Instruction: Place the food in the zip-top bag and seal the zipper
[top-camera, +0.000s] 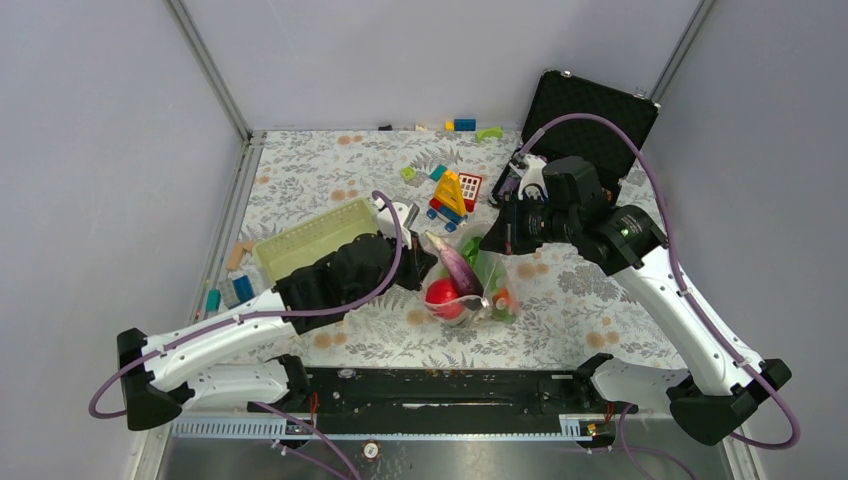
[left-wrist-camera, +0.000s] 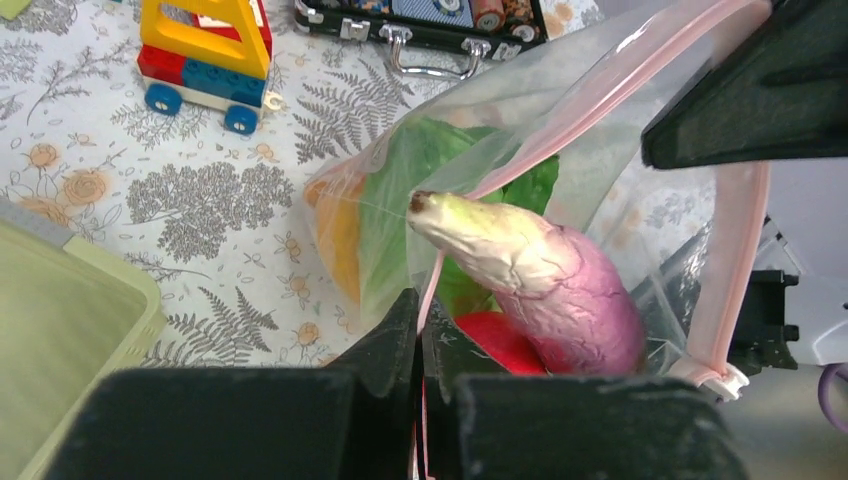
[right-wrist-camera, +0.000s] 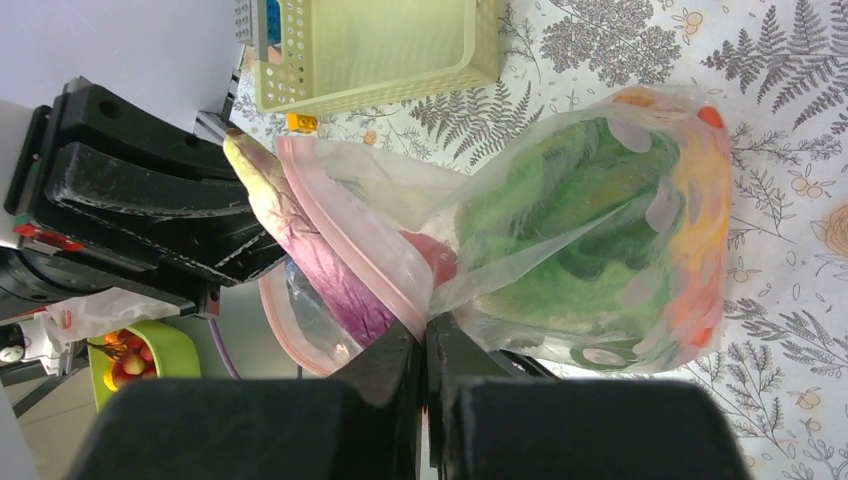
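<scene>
- The left pincer (left-wrist-camera: 420, 325) is clamped on the zipper (left-wrist-camera: 600, 100) of the zip-top bag (top-camera: 480, 285).
- The right pincer (right-wrist-camera: 424, 340) grips the same strip.
- The bag hangs between them above the worktop (top-camera: 320, 170), food (right-wrist-camera: 560, 200) inside, a purple piece (left-wrist-camera: 560, 285) poking out.

Bright, even light — faint shadows, wrist-view foregrounds softly blurred.

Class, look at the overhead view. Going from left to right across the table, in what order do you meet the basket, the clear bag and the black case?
pale green basket → zip-top bag → black case
</scene>
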